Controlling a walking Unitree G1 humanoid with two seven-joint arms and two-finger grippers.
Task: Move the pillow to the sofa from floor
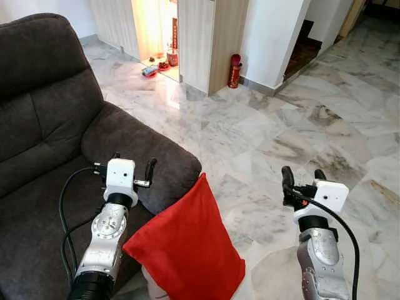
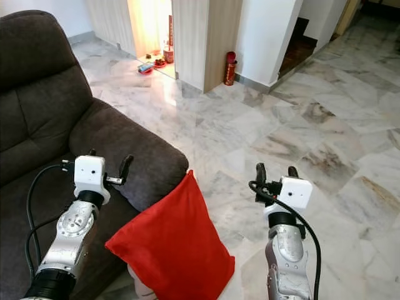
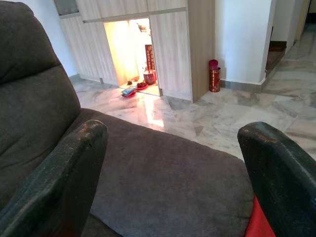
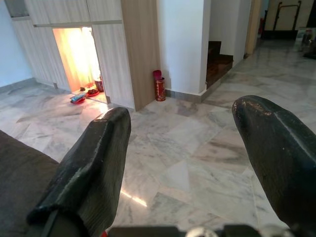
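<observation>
Marble floor [image 1: 300, 125]: red pillow [image 1: 187, 240] against sofa [image 1: 56, 144].

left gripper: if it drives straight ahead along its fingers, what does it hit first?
Most likely the sofa armrest. The left gripper is open and hovers over the seat, aimed across the armrest's top; depth is unclear, so it might skim over toward the marble floor beyond.

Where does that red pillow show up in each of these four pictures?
Left eye view: red pillow at bottom centre, leaning against the sofa arm.
Right eye view: bottom centre, same spot.
Left wrist view: a red sliver at the bottom right corner.
Right wrist view: a tiny red sliver at the bottom edge, left of centre.
Shared landmark: the red canister by the wall.
</observation>
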